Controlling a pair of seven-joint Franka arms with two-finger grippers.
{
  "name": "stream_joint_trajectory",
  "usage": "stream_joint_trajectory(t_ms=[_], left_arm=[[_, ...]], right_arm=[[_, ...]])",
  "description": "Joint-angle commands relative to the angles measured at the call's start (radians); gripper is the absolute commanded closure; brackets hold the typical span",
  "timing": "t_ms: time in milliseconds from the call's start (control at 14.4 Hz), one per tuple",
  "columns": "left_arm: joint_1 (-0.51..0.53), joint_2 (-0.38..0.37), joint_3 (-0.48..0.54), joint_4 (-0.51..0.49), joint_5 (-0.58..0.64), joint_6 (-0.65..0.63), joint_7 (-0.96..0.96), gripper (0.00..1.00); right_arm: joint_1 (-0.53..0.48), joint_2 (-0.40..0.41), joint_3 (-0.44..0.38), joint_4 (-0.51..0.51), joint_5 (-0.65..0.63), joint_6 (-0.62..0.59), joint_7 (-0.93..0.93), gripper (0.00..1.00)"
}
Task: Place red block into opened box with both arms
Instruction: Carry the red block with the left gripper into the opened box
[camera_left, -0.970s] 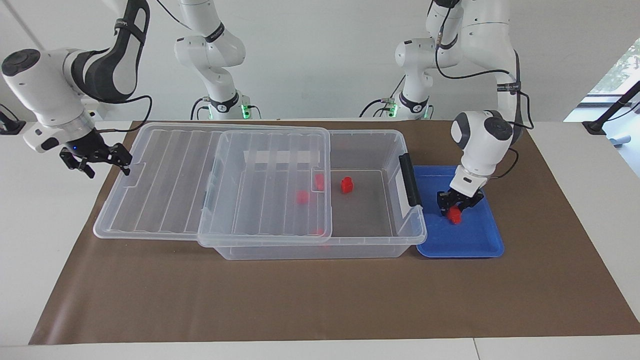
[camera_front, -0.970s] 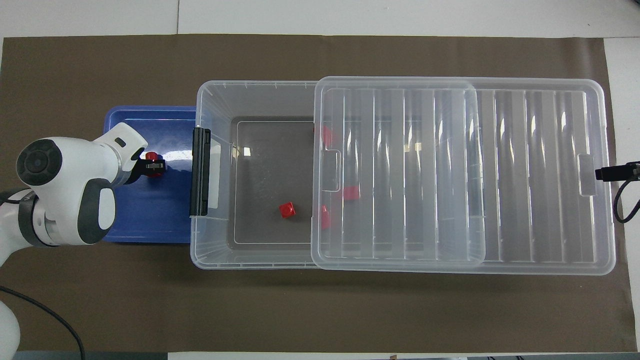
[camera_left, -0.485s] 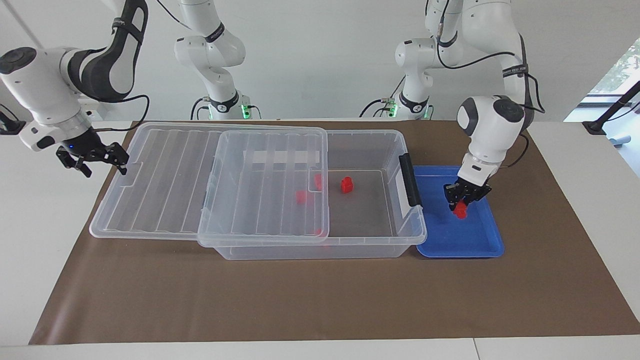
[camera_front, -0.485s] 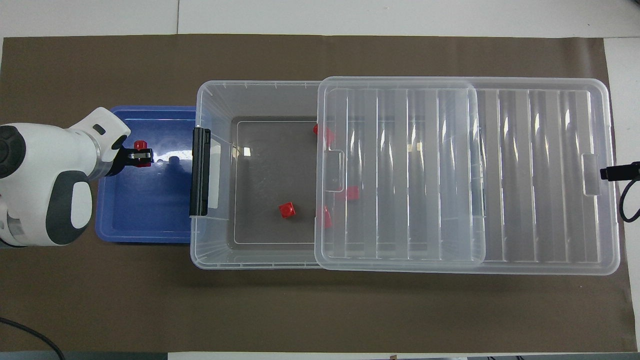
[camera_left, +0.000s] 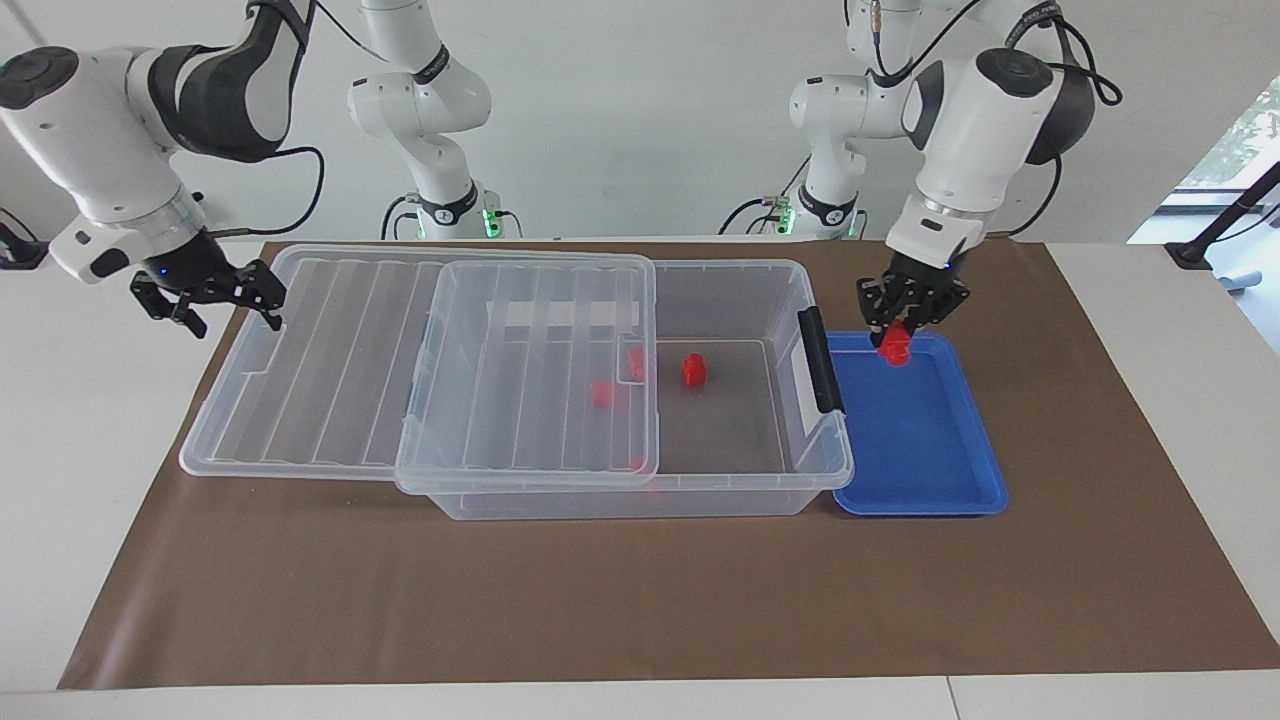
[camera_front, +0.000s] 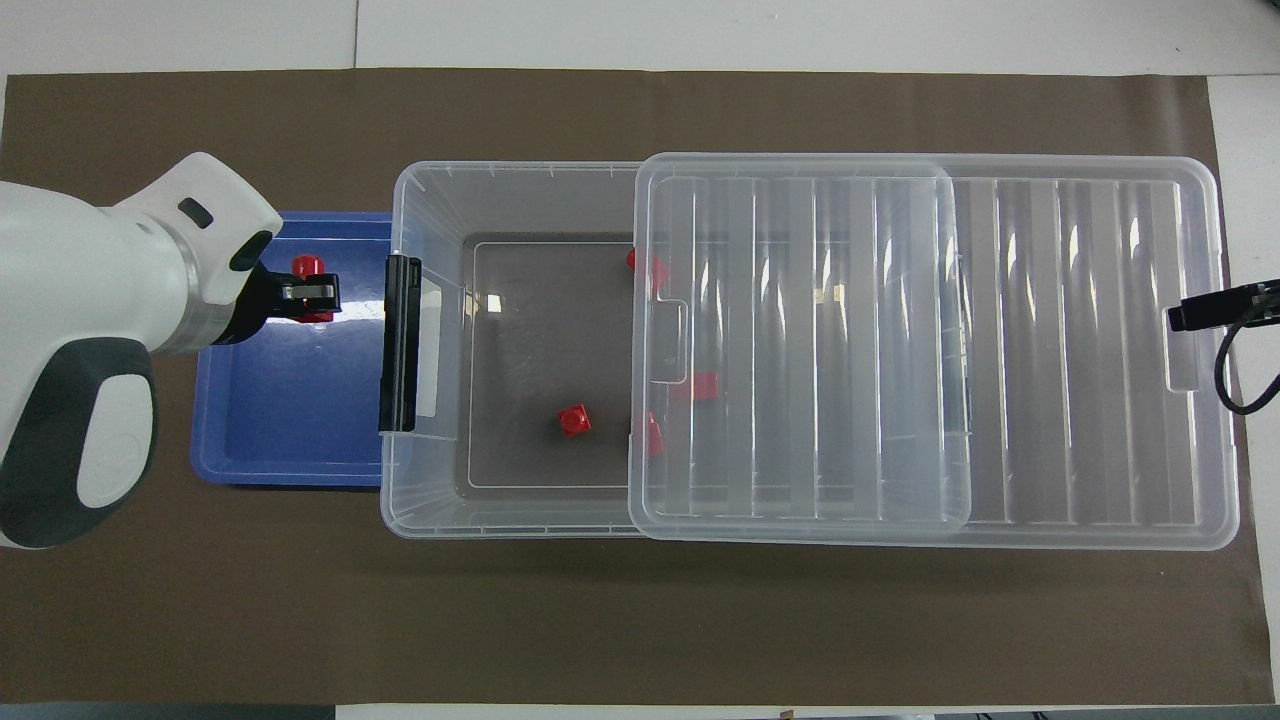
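Note:
My left gripper (camera_left: 905, 325) is shut on a red block (camera_left: 895, 346) and holds it up in the air over the blue tray (camera_left: 920, 440), close to the box's black latch (camera_left: 822, 360). From overhead the red block (camera_front: 307, 266) shows beside the left gripper (camera_front: 310, 292). The clear box (camera_left: 740, 272) stands half uncovered. Its ribbed lid (camera_left: 330, 350) is slid toward the right arm's end. My right gripper (camera_left: 232, 318) stands open at the lid's end edge, by the tab; the right gripper (camera_front: 1192, 317) barely enters the overhead view.
One red block (camera_front: 574, 420) lies on the box's uncovered floor, and others (camera_front: 704, 386) show through the lid (camera_front: 1050, 350). The blue tray (camera_front: 290, 400) sits against the box's latch end. Brown paper covers the table around them.
The left gripper has lifted the red block off the tray floor and carried it up toward the box's latch. The lid slid slightly toward the right arm's end, and the right gripper rose.

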Motion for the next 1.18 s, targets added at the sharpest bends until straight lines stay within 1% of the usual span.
stream_joint_trajectory(t_ms=[0, 69, 139, 208, 485, 693, 832, 1109], left_arm=[[-0.099, 0.059, 0.011, 0.022, -0.002, 0.015, -0.073, 1.0], [-0.143, 0.088, 0.011, 0.024, 0.039, 0.038, -0.149, 1.0], [-0.183, 0.133, 0.01, 0.021, 0.087, 0.103, -0.264, 1.0], [-0.214, 0.163, 0.009, 0.016, 0.104, 0.152, -0.345, 1.0], [-0.245, 0.286, 0.011, 0.016, 0.132, 0.254, -0.369, 1.0], [-0.245, 0.354, 0.013, 0.019, 0.141, 0.323, -0.377, 1.0], [-0.245, 0.406, 0.011, 0.017, 0.185, 0.351, -0.378, 1.0], [-0.233, 0.44, 0.011, 0.01, 0.185, 0.421, -0.383, 1.0]], right_arm=[[-0.008, -0.006, 0.045, 0.094, 0.01, -0.104, 0.096, 0.0], [-0.005, -0.012, 0.082, 0.114, 0.01, -0.156, 0.167, 0.0], [-0.005, -0.024, 0.12, 0.12, 0.009, -0.181, 0.265, 0.0], [-0.005, -0.027, 0.142, 0.119, 0.009, -0.185, 0.307, 0.0], [-0.006, -0.04, 0.151, 0.096, 0.009, -0.177, 0.304, 0.0], [-0.011, -0.04, 0.15, 0.094, 0.009, -0.172, 0.306, 0.0], [-0.015, -0.04, 0.15, 0.094, 0.009, -0.174, 0.309, 0.0], [-0.02, -0.041, 0.15, 0.094, 0.009, -0.195, 0.307, 0.0]])
